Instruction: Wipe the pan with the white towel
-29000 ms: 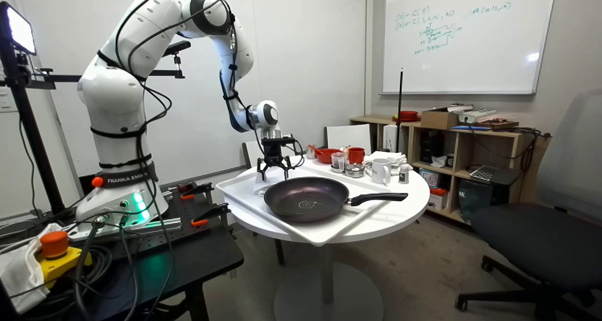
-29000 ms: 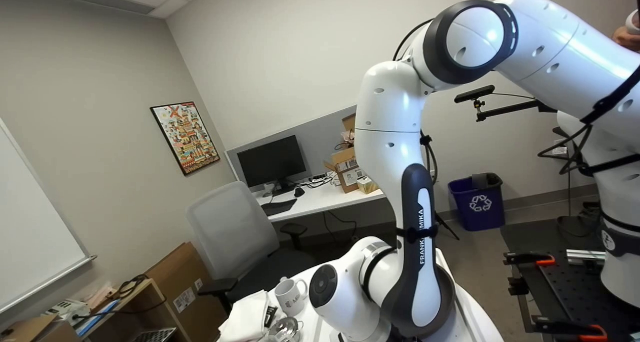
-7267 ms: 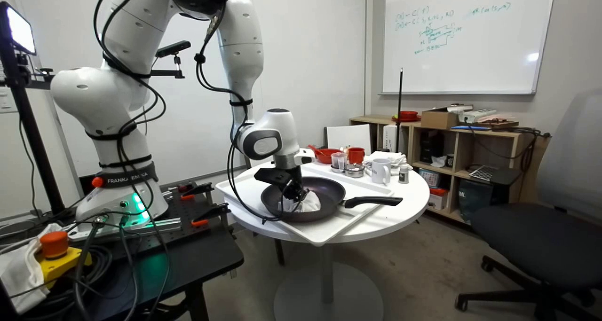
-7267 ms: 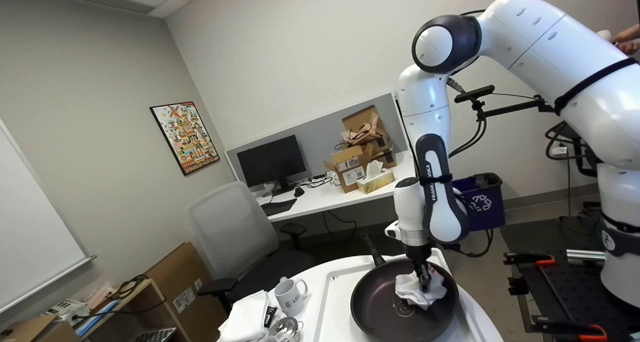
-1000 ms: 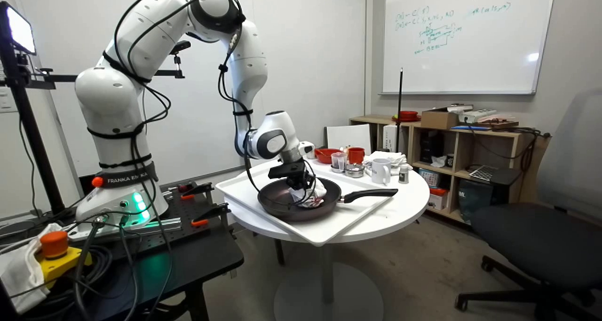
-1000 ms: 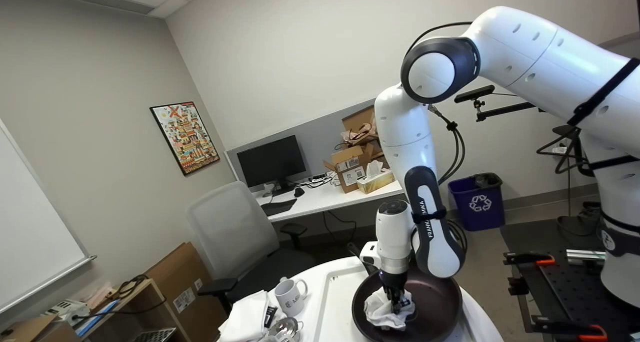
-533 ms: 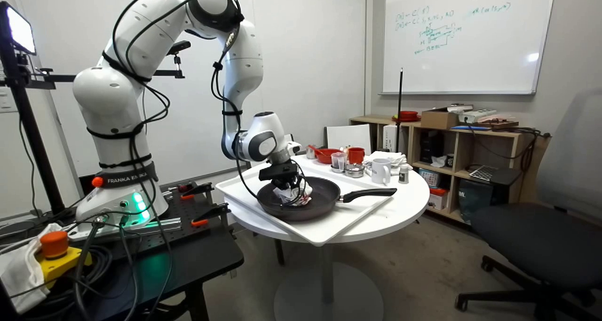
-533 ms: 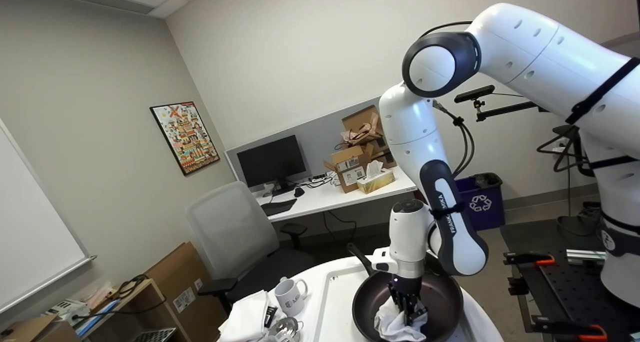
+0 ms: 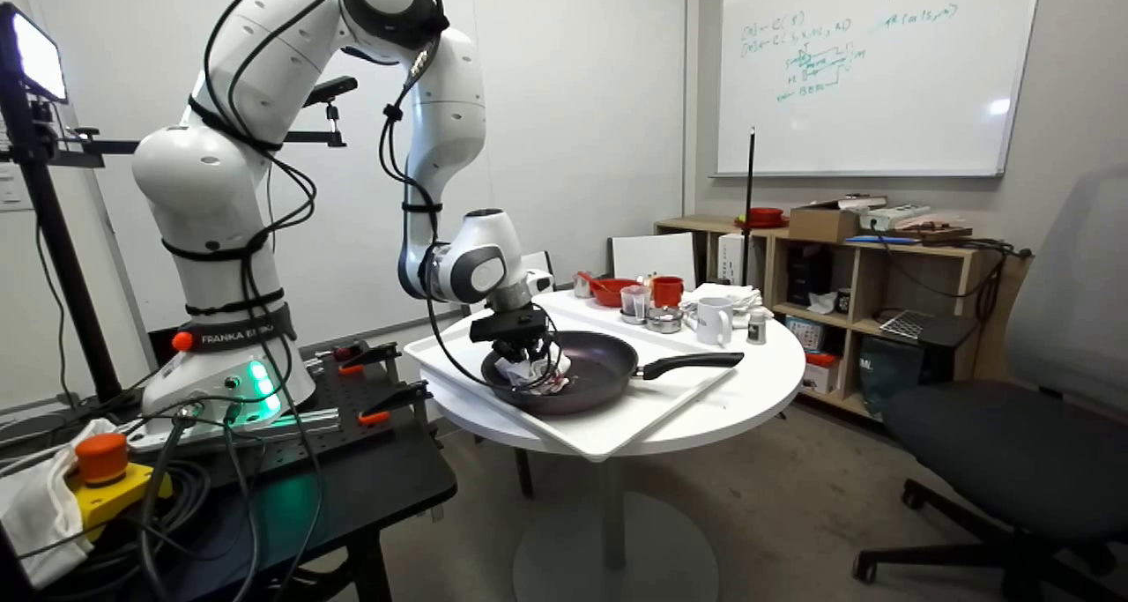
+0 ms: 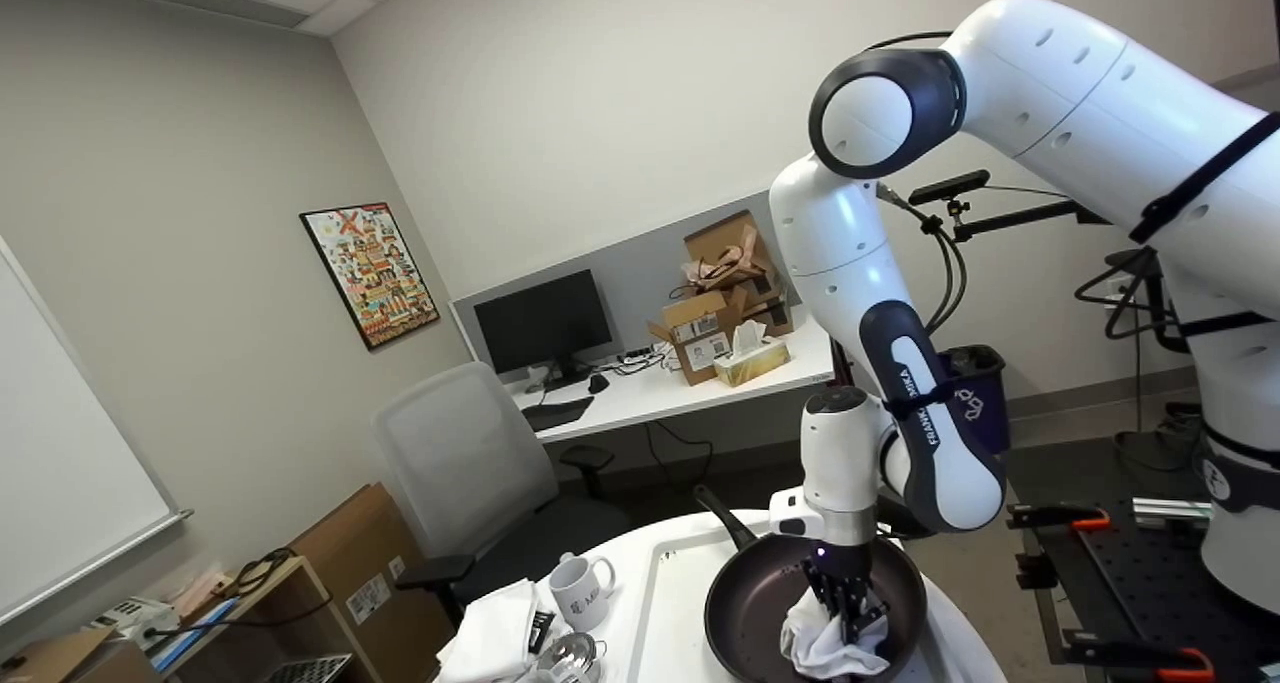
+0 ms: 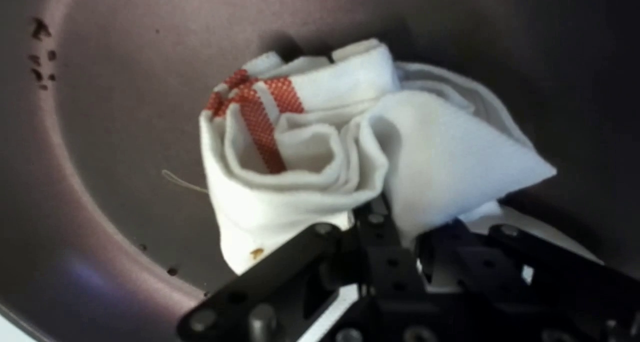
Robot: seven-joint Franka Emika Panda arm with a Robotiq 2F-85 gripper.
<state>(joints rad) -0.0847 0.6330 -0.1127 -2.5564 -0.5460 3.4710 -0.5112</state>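
Nearer robot base [image 9: 227, 368] (now), towel [image 11: 360, 141].

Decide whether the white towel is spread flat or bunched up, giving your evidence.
Bunched up: in the wrist view, the white towel curls into overlapping layers inside the pan, its red stripes folded over.

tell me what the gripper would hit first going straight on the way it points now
Most likely the floor of the pan, with folds of the white towel pinched in the gripper pressed between; how deep any gap is can't be told.
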